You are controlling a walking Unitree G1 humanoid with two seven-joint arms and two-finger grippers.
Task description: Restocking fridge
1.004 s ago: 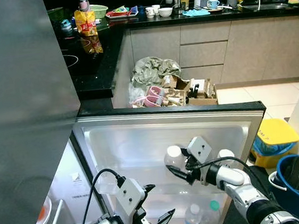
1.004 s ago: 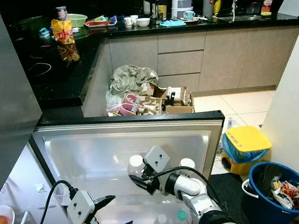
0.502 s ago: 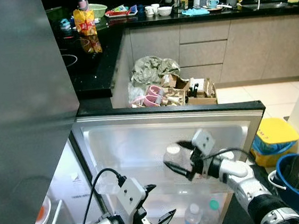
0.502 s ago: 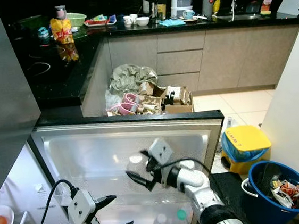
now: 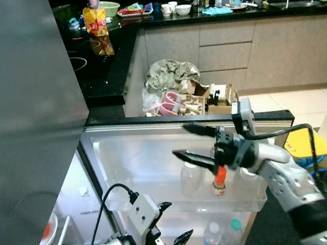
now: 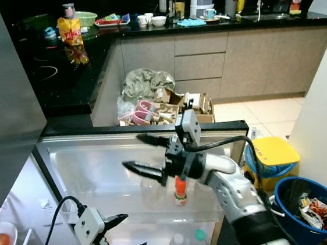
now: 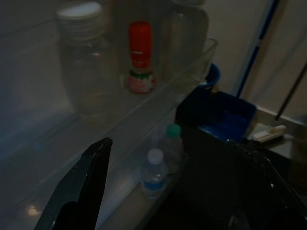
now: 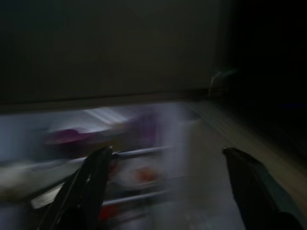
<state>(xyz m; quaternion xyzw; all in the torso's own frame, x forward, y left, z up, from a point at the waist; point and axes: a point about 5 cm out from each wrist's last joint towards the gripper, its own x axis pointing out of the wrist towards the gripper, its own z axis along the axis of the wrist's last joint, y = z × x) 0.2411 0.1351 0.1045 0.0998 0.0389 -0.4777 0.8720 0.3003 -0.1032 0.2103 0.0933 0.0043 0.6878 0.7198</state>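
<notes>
Kitchen beyond: dark counter (image 5: 106,76), boxes (image 5: 205,97) on the floor, blue bin (image 6: 310,209) at right. Nearer, open fridge door (image 5: 155,152) with two shelves. On the upper shelf (image 5: 241,193): clear bottle (image 5: 191,178) and a small red-capped bottle (image 5: 218,182), upright, just beside each other. On the lower shelf: two small water bottles (image 5: 222,236).

Right gripper (image 5: 194,144) raised above the upper shelf, fingers spread wide, holding nothing; red bottle standing free just below the wrist. Right wrist view blurred, so little to read there beyond inner shelves. Left gripper (image 5: 171,241) low by the lower shelf, fingers also apart, empty, pointed towards the water bottles.

Probably between placements: red bottle looks set down and let go. Next likely calls for swinging clear of the door without clipping the bottles, then fetching another item.
</notes>
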